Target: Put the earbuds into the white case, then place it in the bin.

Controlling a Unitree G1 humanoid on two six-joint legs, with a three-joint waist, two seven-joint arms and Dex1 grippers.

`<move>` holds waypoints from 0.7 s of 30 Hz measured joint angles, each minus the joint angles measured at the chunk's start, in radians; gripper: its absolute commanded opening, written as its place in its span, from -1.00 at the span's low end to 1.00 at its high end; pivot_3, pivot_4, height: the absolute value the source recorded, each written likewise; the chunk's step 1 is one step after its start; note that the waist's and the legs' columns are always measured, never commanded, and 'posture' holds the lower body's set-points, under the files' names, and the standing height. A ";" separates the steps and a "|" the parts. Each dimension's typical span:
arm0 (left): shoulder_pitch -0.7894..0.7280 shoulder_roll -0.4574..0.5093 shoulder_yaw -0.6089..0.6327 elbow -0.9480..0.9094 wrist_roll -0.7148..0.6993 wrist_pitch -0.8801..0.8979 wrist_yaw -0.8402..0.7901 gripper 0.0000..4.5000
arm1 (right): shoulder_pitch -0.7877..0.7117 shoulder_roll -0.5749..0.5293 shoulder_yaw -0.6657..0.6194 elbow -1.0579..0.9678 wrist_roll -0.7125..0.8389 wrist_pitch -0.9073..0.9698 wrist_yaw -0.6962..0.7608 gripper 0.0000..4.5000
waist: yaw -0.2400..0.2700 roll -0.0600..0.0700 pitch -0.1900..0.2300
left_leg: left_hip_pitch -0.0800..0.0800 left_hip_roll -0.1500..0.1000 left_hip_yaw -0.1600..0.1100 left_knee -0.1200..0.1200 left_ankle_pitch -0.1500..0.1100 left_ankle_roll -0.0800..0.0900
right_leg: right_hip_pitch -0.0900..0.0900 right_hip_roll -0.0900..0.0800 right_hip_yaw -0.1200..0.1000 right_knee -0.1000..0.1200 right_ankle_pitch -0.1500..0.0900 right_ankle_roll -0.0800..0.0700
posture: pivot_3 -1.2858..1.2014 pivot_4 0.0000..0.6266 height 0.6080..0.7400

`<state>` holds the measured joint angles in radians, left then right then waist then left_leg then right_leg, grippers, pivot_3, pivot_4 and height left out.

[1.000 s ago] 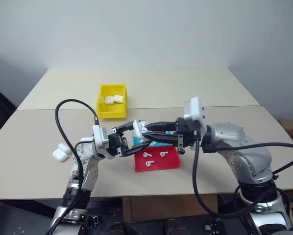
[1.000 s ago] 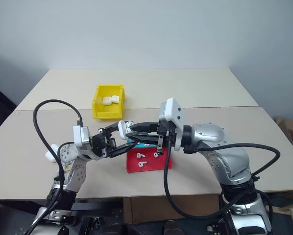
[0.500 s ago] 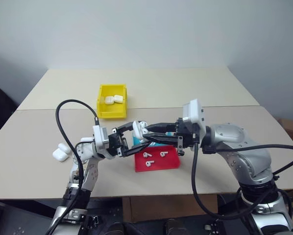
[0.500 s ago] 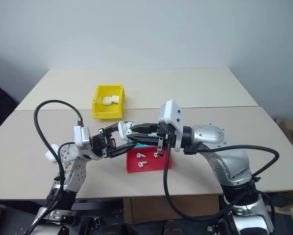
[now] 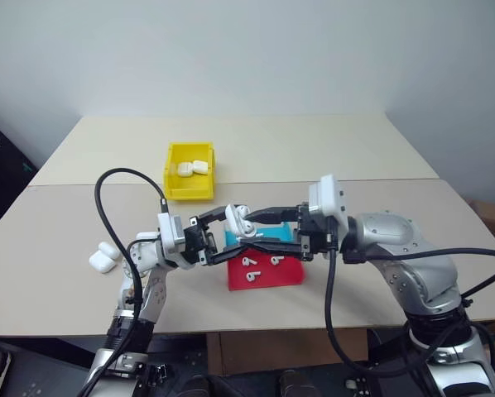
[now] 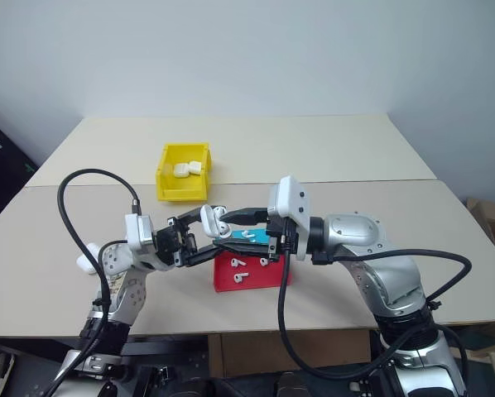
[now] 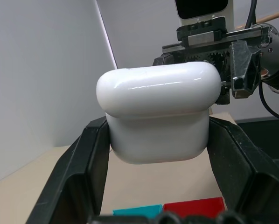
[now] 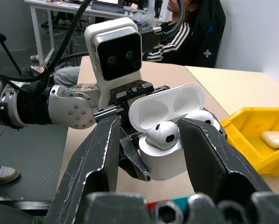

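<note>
Right gripper (image 8: 149, 154) has just spread its fingers, leaving an earbud (image 8: 163, 135) seated in the open white case (image 8: 165, 140), so the insertion looks done or nearly so. Left gripper (image 7: 158, 154) stays clamped on the case above the red-and-blue tray (image 5: 268, 269). Beyond, the yellow bin (image 5: 189, 180) holds two cases.

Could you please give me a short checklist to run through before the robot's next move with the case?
1. Left gripper shut on the white case: ok.
2. Case lid open: ok, seen in the right wrist view.
3. Earbuds in the case: ok, though whether fully seated, cannot tell.
4. Right gripper fingers apart, either side of the case: ok.
5. Yellow bin has room beside the two cases in it: ok.
6. Lid closed before binning: not ok.
</note>
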<state>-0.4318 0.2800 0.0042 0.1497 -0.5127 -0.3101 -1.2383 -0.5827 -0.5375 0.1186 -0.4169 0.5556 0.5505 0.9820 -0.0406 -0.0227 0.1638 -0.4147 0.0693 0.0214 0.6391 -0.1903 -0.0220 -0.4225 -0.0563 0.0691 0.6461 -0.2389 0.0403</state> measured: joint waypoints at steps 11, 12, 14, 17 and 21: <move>-0.025 -0.009 0.001 0.068 0.063 -0.046 0.064 0.26 | -0.001 -0.098 -0.141 -0.088 0.102 0.075 -0.063 -0.51 | 0.002 0.000 0.000 | 0.000 0.000 0.000 0.000 0.000 0.000 | 0.000 0.000 0.000 0.000 0.000 0.000 | 0.03 -0.52 1.00; -0.032 -0.010 0.000 0.068 0.075 -0.049 0.077 0.26 | 0.000 -0.098 -0.141 -0.109 0.116 0.090 -0.079 -0.68 | 0.001 0.000 0.000 | 0.000 0.000 0.000 0.000 0.000 0.000 | 0.000 0.000 0.000 0.000 0.000 0.000 | 0.03 -0.52 1.00; -0.042 -0.010 -0.003 0.072 0.109 -0.052 0.113 0.26 | 0.011 -0.097 -0.139 -0.147 0.133 0.110 -0.113 -0.98 | 0.003 0.000 0.000 | 0.000 0.000 0.000 0.000 0.000 0.000 | 0.000 0.000 0.000 0.000 0.000 0.000 | 0.03 -0.52 1.00; -0.051 -0.013 -0.009 0.086 0.158 -0.052 0.163 0.26 | 0.045 -0.088 -0.122 -0.196 0.135 0.134 -0.164 -0.98 | 0.003 -0.001 0.000 | 0.000 0.000 0.000 0.000 0.000 0.000 | 0.000 0.000 0.000 0.000 0.000 0.000 | 0.03 -0.52 1.00; -0.072 -0.025 -0.022 0.086 0.165 -0.051 0.186 0.26 | 0.072 -0.063 -0.038 -0.232 0.112 0.145 -0.224 -0.98 | 0.001 0.000 0.000 | 0.000 0.000 0.000 0.000 0.000 0.000 | 0.000 0.000 0.000 0.000 0.000 0.000 | 0.03 -0.52 1.00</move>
<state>-0.5042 0.2552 -0.0180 0.2361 -0.3480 -0.3615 -1.0524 -0.5110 -0.6005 0.0810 -0.6489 0.6676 0.6952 0.7582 -0.0392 -0.0232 0.1640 -0.4147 0.0691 0.0212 0.6391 -0.1903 -0.0220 -0.4224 -0.0564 0.0691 0.6460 -0.2391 0.0406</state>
